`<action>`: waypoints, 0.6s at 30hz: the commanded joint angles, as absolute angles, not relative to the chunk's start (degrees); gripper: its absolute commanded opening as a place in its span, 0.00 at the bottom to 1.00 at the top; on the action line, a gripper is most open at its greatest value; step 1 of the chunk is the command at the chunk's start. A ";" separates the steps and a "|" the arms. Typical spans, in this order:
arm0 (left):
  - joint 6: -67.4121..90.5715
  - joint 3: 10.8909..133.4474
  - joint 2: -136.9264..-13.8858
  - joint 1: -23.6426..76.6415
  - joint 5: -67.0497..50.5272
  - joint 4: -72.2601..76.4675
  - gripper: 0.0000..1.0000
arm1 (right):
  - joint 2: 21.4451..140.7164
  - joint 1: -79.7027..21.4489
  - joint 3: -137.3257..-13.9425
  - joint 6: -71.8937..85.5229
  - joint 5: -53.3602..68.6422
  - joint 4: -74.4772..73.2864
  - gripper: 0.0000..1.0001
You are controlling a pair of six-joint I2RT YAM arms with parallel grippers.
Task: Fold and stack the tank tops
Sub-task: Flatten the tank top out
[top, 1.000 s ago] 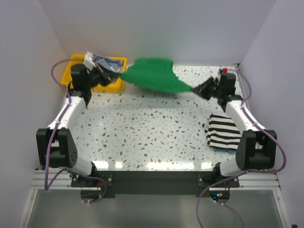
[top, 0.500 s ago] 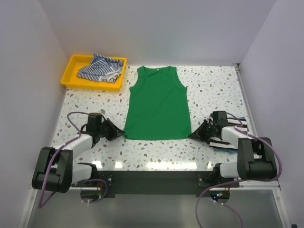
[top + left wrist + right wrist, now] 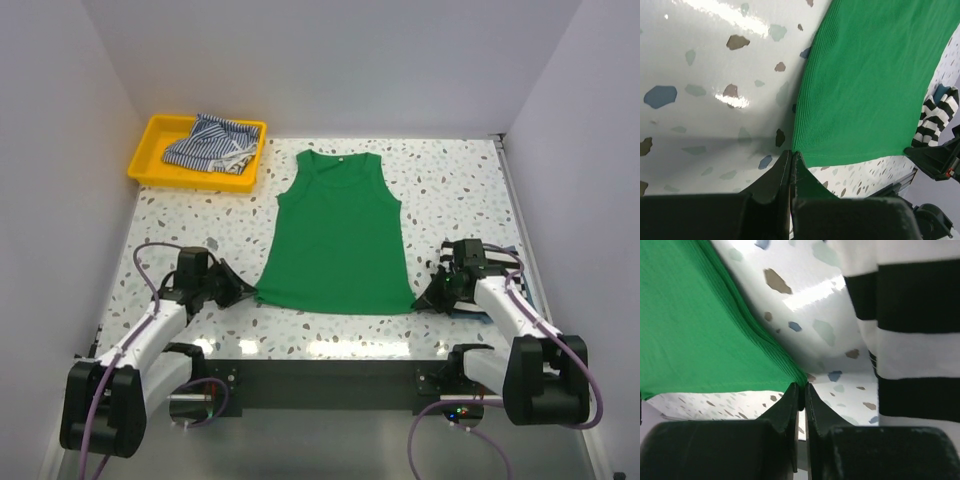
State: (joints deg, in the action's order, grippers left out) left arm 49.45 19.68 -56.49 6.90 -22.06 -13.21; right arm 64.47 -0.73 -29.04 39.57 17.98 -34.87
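i am pinching both bottom hem corners of the green tank top (image 3: 338,240), left gripper (image 3: 791,155) clamped tight, right gripper (image 3: 801,387) all but shut on its corner, so it is lying flat ahead of both jaws for folding; the black-and-white striped tank top (image 3: 910,315) is lying just beside my right jaws.

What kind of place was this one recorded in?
Likely a lab robot test cell, not a home: plain white walls enclose a speckled table, with a left arm and right arm mounted at its near edge.
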 commanded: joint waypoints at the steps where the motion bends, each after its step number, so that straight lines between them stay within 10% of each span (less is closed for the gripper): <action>1: 47.90 17.49 -53.53 7.12 -23.29 -16.61 0.00 | 63.02 -0.44 -28.92 38.06 15.56 -41.30 0.06; 7: 46.76 14.77 -47.56 7.21 -26.98 -19.15 0.03 | 59.95 -0.44 -29.18 37.71 14.94 -45.17 0.17; 12: 44.22 16.34 -43.51 7.29 -26.72 -23.19 0.49 | 55.64 -0.44 -30.84 36.92 13.81 -48.69 0.55; 18: 40.43 27.15 -42.71 7.21 -19.34 -26.47 0.62 | 48.96 -8.75 -40.93 38.48 7.31 -48.17 0.61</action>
